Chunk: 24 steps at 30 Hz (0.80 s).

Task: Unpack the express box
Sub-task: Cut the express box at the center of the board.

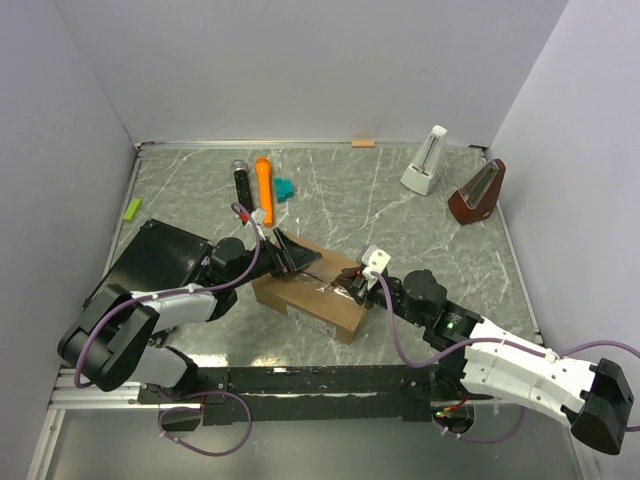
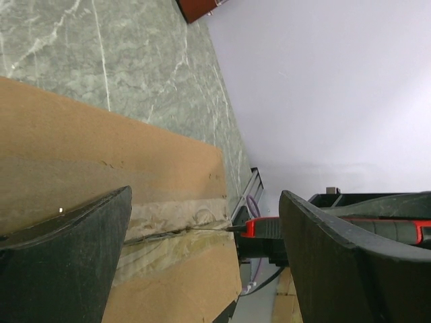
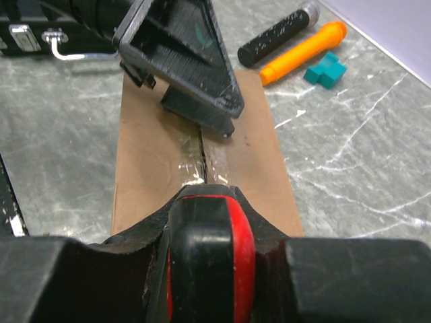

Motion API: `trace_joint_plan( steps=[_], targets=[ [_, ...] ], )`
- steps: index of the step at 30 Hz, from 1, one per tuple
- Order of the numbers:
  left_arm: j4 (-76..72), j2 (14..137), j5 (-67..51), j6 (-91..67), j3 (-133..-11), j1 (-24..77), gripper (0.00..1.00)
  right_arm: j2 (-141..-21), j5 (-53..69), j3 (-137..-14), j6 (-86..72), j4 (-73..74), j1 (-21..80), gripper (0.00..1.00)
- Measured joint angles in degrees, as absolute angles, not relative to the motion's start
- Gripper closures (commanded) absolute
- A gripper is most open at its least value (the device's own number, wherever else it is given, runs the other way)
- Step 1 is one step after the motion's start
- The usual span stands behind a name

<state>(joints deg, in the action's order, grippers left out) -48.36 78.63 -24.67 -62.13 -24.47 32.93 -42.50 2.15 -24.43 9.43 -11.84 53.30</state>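
A brown corrugated cardboard box (image 1: 305, 300), rectangular and still closed, lies at an angle in the middle of a grey-green marbled table (image 1: 400, 220), near the front edge. A glossy, wrinkled strip of clear tape (image 3: 202, 158) runs along its top seam. The left gripper (image 1: 298, 258), with black wedge-shaped fingers spread wide, sits over the far end of the seam; whether it touches cannot be told. The right gripper (image 1: 355, 285) pinches a rounded red-and-black cutter (image 3: 209, 256) at the seam's near end. Farther back lie an orange cylinder (image 1: 263, 190), a black speckled cylinder (image 1: 241, 185) and a teal block (image 1: 285, 188).
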Motion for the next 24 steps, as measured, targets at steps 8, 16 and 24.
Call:
trace_joint_plan(
  steps=[8, 16, 24],
  targets=[
    [-47.0, 77.8, -21.21, -62.43, -24.36, 33.32, 0.05, -41.3, 1.61, -25.19, 9.41, -8.16, 53.39, 1.0],
    [-45.87, 77.32, -18.94, -62.41, -24.36, 33.34, 0.06, -39.18, 1.08, -25.19, 8.86, -6.04, 53.39, 1.0],
    [-45.82, 77.32, -18.55, -62.67, -24.36, 33.36, 0.06, -37.8, 0.56, -25.21, 8.69, -4.56, 53.41, 1.0]
  ],
)
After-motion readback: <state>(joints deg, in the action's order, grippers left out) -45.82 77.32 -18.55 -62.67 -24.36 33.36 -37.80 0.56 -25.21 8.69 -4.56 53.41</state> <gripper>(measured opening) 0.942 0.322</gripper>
